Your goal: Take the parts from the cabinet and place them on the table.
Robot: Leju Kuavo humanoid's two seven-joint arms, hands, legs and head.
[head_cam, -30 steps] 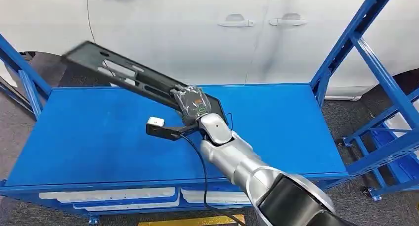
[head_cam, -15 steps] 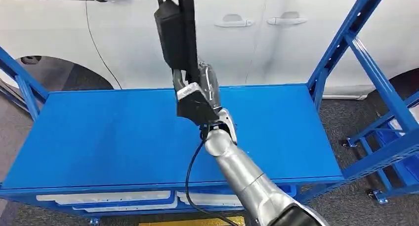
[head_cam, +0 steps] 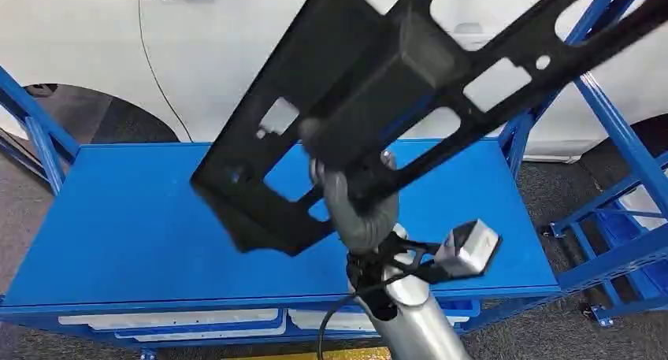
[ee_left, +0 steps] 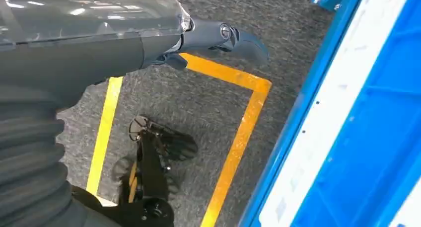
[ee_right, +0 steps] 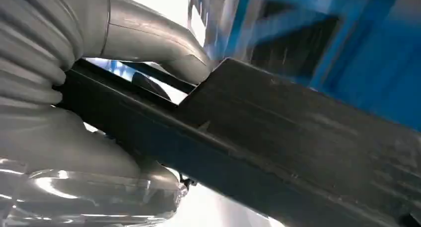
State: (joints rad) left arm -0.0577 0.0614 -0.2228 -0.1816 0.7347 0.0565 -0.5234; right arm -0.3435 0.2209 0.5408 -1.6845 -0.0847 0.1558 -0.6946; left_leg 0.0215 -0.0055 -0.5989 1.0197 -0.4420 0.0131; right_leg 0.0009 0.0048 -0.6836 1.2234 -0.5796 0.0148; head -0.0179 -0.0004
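Observation:
A long black plastic part point(head_cam: 378, 84) with several cutouts is raised high and close to the head camera, slanting up to the right. My right hand point(head_cam: 354, 202) grips it from below, above the blue table point(head_cam: 142, 226). In the right wrist view the thick thumb point(ee_right: 149, 38) lies over the edge of the black part point(ee_right: 298, 152), which crosses the picture. My left hand point(ee_left: 99, 38) hangs beside the table's edge over the floor, with nothing in it and a dark finger stretched out.
A white car point(head_cam: 236, 53) stands behind the table. Blue rack posts point(head_cam: 599, 116) rise at the right and far left. White trays point(head_cam: 173, 317) sit on the shelf under the tabletop. Yellow tape point(ee_left: 238, 137) marks the grey floor.
My right arm has swung the black part from low and pointing left, through upright, to high in front of the camera and tilted right. The wrist has turned over.

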